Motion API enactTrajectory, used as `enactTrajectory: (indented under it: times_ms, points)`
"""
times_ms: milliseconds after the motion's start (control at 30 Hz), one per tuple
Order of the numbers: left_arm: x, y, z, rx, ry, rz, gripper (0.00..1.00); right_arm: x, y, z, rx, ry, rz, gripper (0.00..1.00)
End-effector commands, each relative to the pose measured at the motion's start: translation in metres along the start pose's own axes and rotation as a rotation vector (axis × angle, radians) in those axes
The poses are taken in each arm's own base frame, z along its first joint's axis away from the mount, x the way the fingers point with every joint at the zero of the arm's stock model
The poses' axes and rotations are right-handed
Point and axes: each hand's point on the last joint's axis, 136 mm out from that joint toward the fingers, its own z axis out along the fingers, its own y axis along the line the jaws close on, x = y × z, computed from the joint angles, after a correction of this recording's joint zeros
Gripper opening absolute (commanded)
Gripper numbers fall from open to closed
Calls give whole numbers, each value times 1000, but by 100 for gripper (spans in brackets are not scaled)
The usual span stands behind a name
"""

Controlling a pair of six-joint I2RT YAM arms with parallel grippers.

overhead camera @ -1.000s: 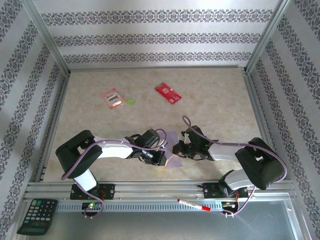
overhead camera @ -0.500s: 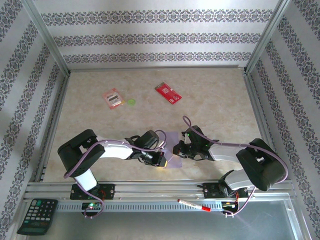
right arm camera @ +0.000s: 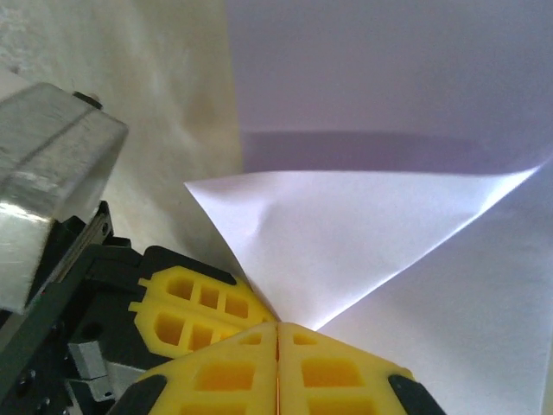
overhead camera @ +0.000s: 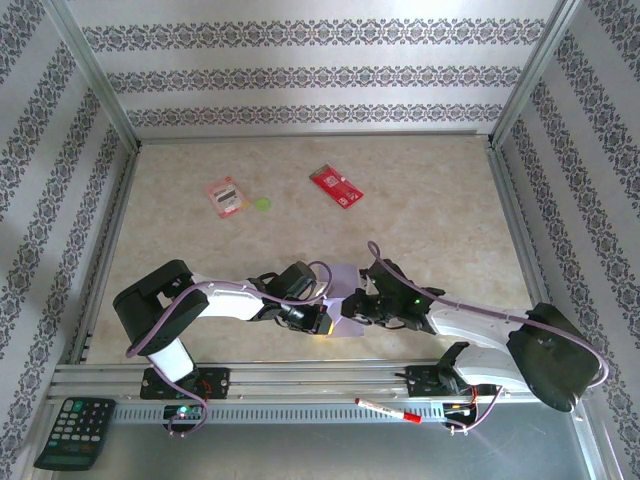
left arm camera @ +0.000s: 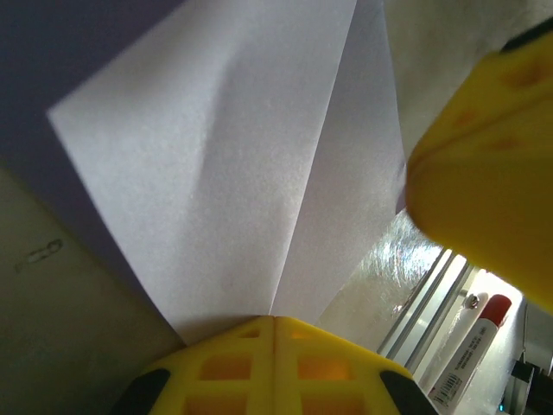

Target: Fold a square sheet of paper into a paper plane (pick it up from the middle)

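Thin, floppy, crease-prone square sheet of paper [left arm camera: 242, 173]. Pinched tight in left gripper [left arm camera: 275, 318] and right gripper [right arm camera: 276, 324]. Best gripped along folds.

patterned wallpaper walls [overhead camera: 320, 75] enclose a beige marbled tabletop [overhead camera: 420, 190], evenly lit.

Lower middle: left gripper [overhead camera: 322, 318] and right gripper [overhead camera: 352, 306] face each other on the sheet of paper [overhead camera: 345, 285], with a small gap between them (both pinched on it).
Upper middle: red card [overhead camera: 336, 186], pink packet [overhead camera: 226, 196] and green disc [overhead camera: 263, 204] lie flat, well apart from the arms.
Right and centre: bare table [overhead camera: 450, 210], open passage.
Bottom edge: marker [overhead camera: 385, 410] and calculator [overhead camera: 78, 432] lie off the table.
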Motion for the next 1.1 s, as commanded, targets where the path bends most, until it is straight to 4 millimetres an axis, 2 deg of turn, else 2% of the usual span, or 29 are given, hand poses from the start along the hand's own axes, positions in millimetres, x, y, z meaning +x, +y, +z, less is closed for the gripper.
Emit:
enactTrajectory:
  times_ms: [0,633,933,1067]
  points:
    - [30,44,0,-154,82,-73,0,3,-8,7,35,-19,36,5]
    - [30,45,-2,-159,83,-68,0,11,-3,35,41,31,25,0]
    - [36,53,-3,-187,95,-68,0,5,-23,34,90,14,57,0]
    - [38,55,-4,-193,99,-68,0,-5,-15,27,53,-10,54,0]
